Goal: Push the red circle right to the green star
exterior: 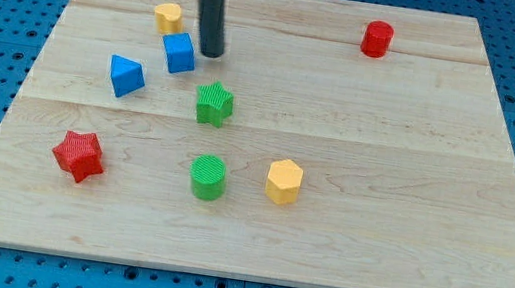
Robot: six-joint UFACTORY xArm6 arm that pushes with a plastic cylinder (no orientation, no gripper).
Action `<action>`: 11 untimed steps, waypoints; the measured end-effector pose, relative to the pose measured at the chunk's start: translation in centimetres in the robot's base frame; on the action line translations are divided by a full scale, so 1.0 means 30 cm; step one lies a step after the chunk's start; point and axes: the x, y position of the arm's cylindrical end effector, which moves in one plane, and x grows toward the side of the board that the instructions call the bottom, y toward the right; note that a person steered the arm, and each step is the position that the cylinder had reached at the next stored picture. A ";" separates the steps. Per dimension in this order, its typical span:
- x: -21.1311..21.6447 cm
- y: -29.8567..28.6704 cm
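Your red circle (377,39) sits far right on the wooden board (413,186), well apart from the green star (214,104) near the middle. My tip (211,55) is moving just right of the blue cube (179,53), beyond the star. The rod has no fingers and holds nothing.

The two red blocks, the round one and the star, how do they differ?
The red circle is a plain cylinder; the red star has points. The circle sits near the view's top right, the star at the lower left. The circle stands alone; the star has blocks nearer. Both are red.
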 end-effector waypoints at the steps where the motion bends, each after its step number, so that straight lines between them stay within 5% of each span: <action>1: -0.043 0.435; 2: -0.068 0.845; 3: -0.187 1.006; 5: -0.253 0.530; 7: -0.184 0.567; 11: 0.238 0.314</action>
